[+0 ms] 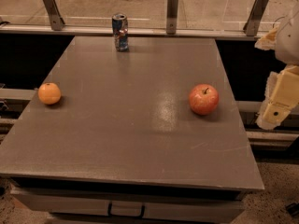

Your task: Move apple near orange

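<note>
The arm is seen at the right edge of the view, hanging beyond the desk's (135, 143) right side, with the gripper (279, 107) held off the desk, near the apple (203, 99) but apart from it. One apple, one orange (49, 93) and one can (120, 31) are counted. The apple lies right of centre, the orange at the left edge, well apart; the can stands upright at the back. The gripper is released; nothing is touched by it.

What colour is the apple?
The apple is red with yellowish patches, camera view; gripper hangs right of the table.
</note>
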You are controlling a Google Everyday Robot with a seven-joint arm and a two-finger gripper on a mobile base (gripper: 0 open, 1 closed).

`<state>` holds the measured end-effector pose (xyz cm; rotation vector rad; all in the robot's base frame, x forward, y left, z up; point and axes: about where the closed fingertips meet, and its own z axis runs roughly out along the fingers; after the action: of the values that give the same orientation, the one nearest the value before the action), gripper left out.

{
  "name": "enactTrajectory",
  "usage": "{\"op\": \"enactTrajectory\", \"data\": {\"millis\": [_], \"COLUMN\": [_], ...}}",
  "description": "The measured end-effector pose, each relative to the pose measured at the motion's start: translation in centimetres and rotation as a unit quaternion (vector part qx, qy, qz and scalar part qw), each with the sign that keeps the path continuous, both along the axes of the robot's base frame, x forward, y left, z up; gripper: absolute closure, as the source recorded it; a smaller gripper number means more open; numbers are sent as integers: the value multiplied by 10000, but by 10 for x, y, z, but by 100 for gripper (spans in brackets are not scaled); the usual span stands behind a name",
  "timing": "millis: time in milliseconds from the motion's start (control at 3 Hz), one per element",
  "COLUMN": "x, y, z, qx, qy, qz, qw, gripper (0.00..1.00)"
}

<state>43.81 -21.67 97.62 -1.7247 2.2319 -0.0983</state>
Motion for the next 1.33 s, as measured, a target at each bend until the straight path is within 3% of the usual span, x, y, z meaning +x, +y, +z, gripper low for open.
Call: {"op": "enactTrajectory", "data": {"millis": [667, 1333], "x": [4, 57], "y": [-1, 7], "z": [-3, -57], "qx": [102, 950], "qy": [-56, 68], "qz": [0, 38], "qw": [9999, 9954], "gripper": [0, 0]}}
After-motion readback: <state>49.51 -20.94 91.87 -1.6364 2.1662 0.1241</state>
